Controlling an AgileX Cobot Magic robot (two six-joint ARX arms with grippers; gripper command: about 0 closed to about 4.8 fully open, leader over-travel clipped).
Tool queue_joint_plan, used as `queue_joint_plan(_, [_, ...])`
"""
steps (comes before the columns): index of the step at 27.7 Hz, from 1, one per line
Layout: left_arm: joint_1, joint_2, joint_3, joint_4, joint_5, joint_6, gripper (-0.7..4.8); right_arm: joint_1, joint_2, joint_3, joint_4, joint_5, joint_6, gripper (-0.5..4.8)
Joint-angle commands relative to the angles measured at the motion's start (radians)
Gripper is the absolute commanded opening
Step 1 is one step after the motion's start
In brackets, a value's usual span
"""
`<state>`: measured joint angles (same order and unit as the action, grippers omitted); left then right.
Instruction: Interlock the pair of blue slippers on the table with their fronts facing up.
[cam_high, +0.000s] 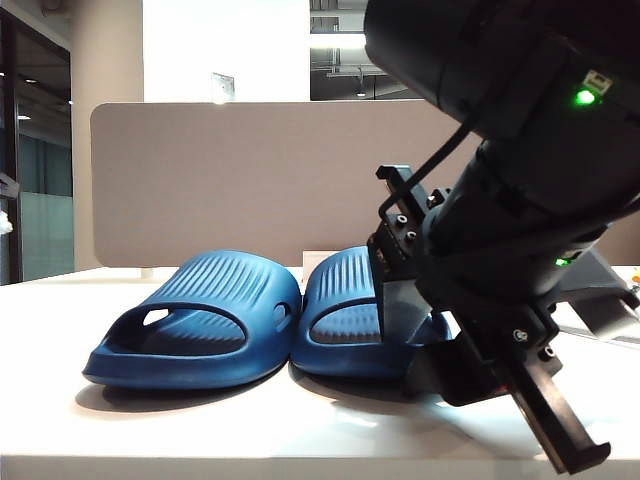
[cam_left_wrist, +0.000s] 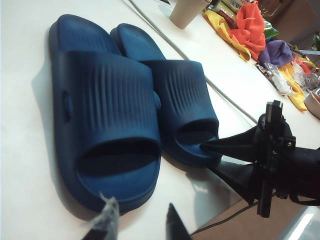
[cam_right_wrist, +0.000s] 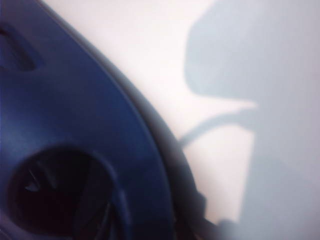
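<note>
the pair of blue slippers (cam_high: 250, 320) sits side by side, soles down, near the middle of the table (cam_high: 300, 430), in front of the grey divider panel (cam_high: 240, 180). the right gripper (cam_left_wrist: 212, 155) has its jaws spread around the open end of the right slipper (cam_left_wrist: 185, 105), one finger apparently poking into the foot opening; it grips nothing firmly yet, though the right wrist view is too blurred to be sure. the left gripper (cam_left_wrist: 137, 220) hangs just off the left slipper (cam_left_wrist: 105, 120), jaws parted and empty. to do this well, the right jaws should close squarely on the strap edge before lifting, while the left steadies its neighbour.
</note>
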<state>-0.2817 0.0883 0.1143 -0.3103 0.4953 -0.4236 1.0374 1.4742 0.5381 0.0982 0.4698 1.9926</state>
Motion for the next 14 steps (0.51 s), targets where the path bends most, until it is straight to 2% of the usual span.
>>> queue_joint_plan(1, [0.0, 0.0, 0.003, 0.013, 0.006, 0.004, 1.21, 0.0, 0.008, 0.0, -0.012, -0.003, 0.0, 1.27])
queue_joint_plan(3, [0.0, 0.0, 0.003, 0.013, 0.006, -0.012, 1.21, 0.0, 0.01, 0.0, -0.012, 0.001, -0.004, 0.67])
queue_joint_plan(7, [0.0, 0.0, 0.003, 0.013, -0.002, -0.061, 1.21, 0.0, 0.01, 0.0, -0.014, 0.012, -0.013, 0.15])
queue_joint_plan(14, [0.0, 0.0, 0.003, 0.013, -0.005, -0.086, 1.21, -0.004, 0.009, 0.0, -0.014, 0.038, -0.143, 0.07])
